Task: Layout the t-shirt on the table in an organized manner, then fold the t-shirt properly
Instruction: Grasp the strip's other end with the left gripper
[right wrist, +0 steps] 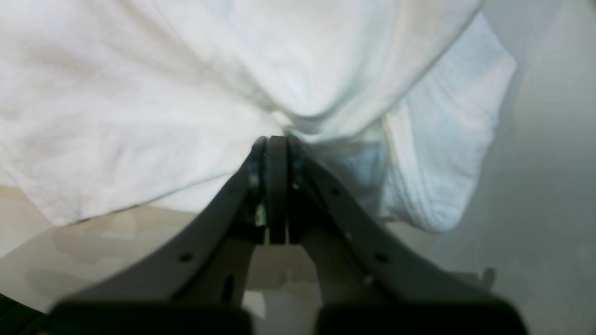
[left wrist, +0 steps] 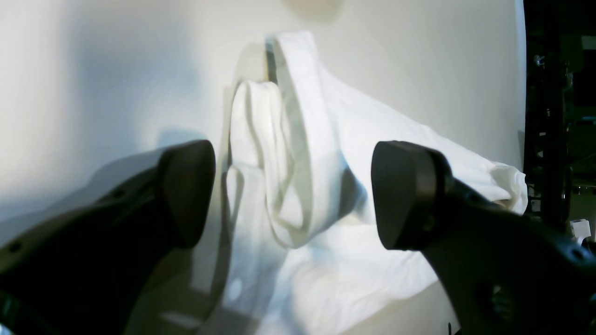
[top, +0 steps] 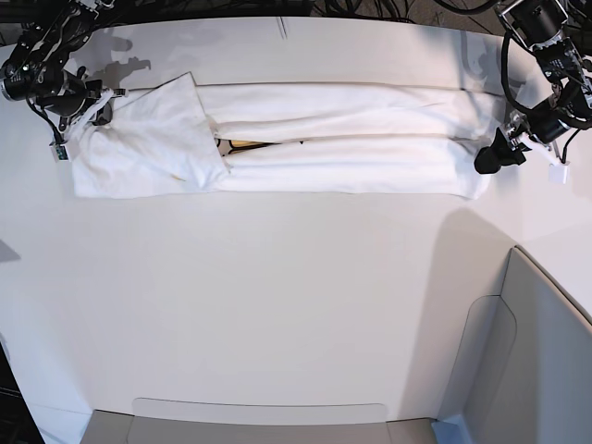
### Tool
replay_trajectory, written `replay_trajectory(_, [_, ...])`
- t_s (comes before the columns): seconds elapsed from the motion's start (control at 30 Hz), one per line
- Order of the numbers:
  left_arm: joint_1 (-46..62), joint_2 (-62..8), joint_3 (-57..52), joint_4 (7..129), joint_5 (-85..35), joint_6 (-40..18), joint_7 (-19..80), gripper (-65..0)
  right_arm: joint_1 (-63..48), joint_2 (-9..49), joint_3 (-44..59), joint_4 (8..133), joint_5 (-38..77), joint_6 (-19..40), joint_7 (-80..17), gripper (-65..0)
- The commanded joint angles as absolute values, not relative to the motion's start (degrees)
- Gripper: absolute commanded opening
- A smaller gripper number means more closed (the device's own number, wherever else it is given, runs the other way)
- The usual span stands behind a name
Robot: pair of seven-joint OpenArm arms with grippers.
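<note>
The t-shirt (top: 342, 139) lies along the far side of the white table (top: 277, 305) as a long strip folded lengthwise, plain white side up. A sliver of yellow print (top: 248, 143) peeks out at a fold. At the strip's left end my right gripper (top: 92, 109) is shut on the cloth; the right wrist view shows the t-shirt (right wrist: 163, 93) bunched and drawn into the closed tips of the right gripper (right wrist: 277, 142). My left gripper (top: 495, 153) stands open at the right end. In the left wrist view the folded t-shirt (left wrist: 298, 153) lies just beyond the open left gripper (left wrist: 293, 195), untouched.
A grey padded panel (top: 546, 351) rises at the table's near right, and a grey strip (top: 259, 421) runs along the front edge. Dark cables (top: 231, 7) hang behind the far edge. Dark equipment (left wrist: 558, 116) stands past the table's edge.
</note>
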State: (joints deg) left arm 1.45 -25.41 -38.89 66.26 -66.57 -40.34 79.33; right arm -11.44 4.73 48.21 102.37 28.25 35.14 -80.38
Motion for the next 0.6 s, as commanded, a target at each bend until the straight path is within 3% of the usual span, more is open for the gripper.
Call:
replay_trajectory(0.0, [1.36,-26.24,-38.73,66.95,-66.07,-40.00,80.00,-12.8,-11.21,5.58,48.31,103.16,28.70,35.30,-80.00,-65.0])
replay_trajectory(0.57, [1.36,-26.33,-35.65,66.95,-65.89,-40.00,80.00,-32.4,-11.12,5.76,48.31,103.16,28.70,35.30,-80.00,-65.0])
